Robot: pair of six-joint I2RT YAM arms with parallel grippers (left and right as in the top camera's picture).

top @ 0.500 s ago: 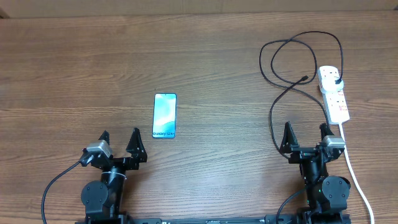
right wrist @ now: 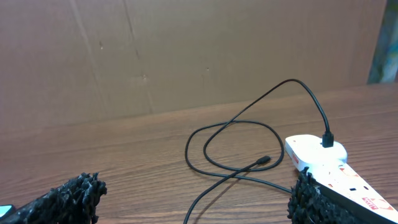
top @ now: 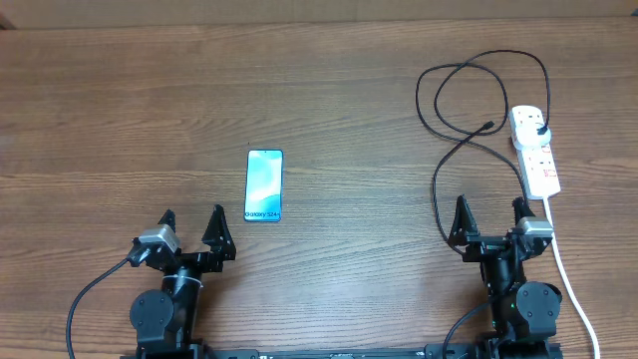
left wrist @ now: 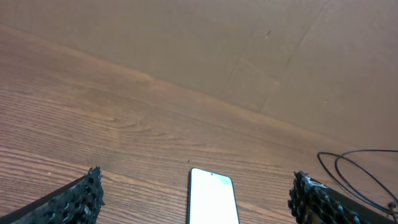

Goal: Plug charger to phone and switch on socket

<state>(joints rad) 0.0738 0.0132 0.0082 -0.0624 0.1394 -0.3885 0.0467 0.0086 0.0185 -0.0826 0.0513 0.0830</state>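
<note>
Seen from above, the left gripper [top: 192, 213] is held with its two fingers spread wide apart. The right gripper [top: 488, 203] is spread apart in the same way. Both are kept raised at the near edge of the wooden table [top: 120, 100]. The phone [top: 264, 185] is laid flat on the table, screen up and lit, just past the left gripper and a little to its right. The socket [top: 535, 150] is laid on the far right side, just past the right gripper. A thick white cord [top: 564, 261] is run from it toward the near edge. The charger [top: 437, 189] is plugged into the far end of the socket, and its thin black cable is looped over the table. Its small tip [top: 487, 126] is left lying free on the wood, to the left of the socket and well apart from the phone.

In the left wrist view, two dark fingers [left wrist: 74, 200] are seen at the bottom corners, with the phone lying between them but not touched. A brown wall [left wrist: 186, 50] is seen behind the table.

In the right wrist view, the cable loops are seen ahead, and the socket is found just beside the right finger [right wrist: 314, 200].
</note>
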